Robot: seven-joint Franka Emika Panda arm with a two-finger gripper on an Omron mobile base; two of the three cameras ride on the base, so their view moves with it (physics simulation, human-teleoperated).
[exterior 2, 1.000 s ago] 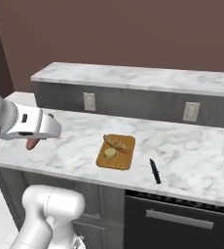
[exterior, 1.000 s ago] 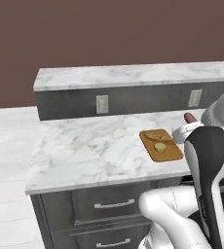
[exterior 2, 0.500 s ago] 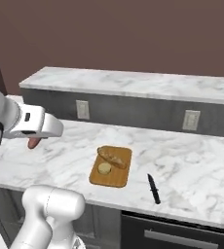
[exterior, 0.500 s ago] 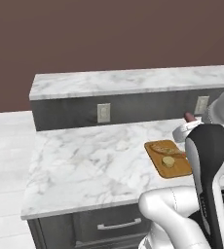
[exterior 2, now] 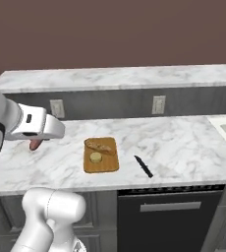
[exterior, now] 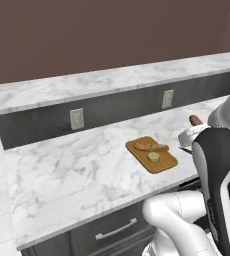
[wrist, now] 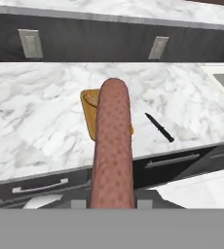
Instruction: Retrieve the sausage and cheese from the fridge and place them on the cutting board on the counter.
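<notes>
My two-finger gripper (exterior 2: 35,143) is pinched tight on the reddish-brown speckled sausage (wrist: 112,151), which juts straight out from my fingers in the hand view; its rounded end also shows beside my arm in the left base view (exterior: 195,120). I hold it in the air above the long white marble counter with grey veins (exterior 2: 183,147), nearer to me than the thin orange-brown wooden cutting board (exterior 2: 101,165). On that board lies the small round yellowish cheese puck (exterior 2: 95,157), just beside a longer tan bread-like piece (exterior 2: 101,146). A small black knife (exterior 2: 144,166) lies on the marble right of the board. Two pale wall outlets (exterior 2: 158,104) sit in the dark grey back wall under the raised marble ledge (exterior 2: 115,78).
</notes>
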